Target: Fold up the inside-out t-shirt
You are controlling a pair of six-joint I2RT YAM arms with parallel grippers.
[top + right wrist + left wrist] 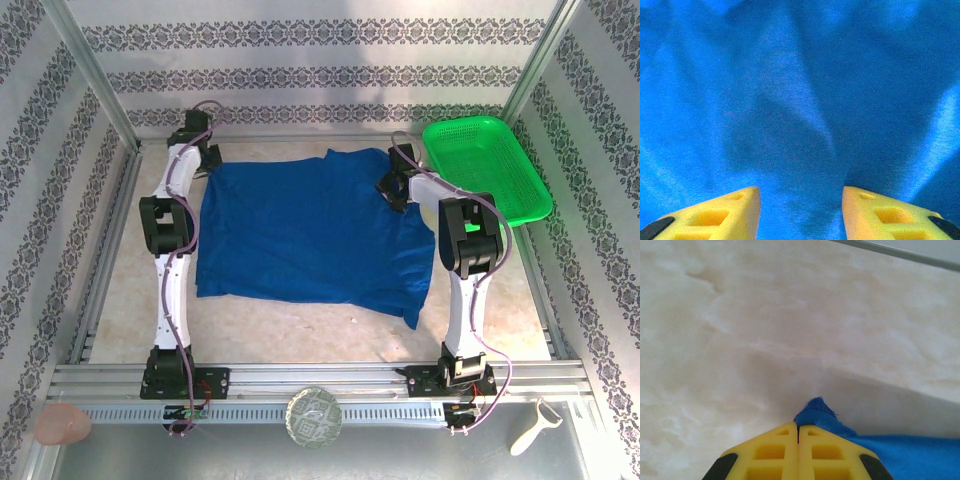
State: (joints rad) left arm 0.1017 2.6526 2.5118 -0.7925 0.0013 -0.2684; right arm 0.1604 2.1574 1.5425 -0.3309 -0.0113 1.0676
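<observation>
Left gripper [798, 430] fingers pressed together, clamped on the far-left corner of the inside-out t-shirt [310, 235]. Right gripper [800, 192] jaws apart, blue cloth directly below, near the shirt's far-right edge.

the royal-blue t-shirt [315, 235] lies spread mostly flat, slightly rumpled, across the middle of the table [300, 325].

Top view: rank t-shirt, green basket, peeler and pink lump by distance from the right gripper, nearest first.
From the right gripper:
1. t-shirt, directly beneath it.
2. green basket, far right corner.
3. peeler, near right edge.
4. pink lump, near left corner.
</observation>
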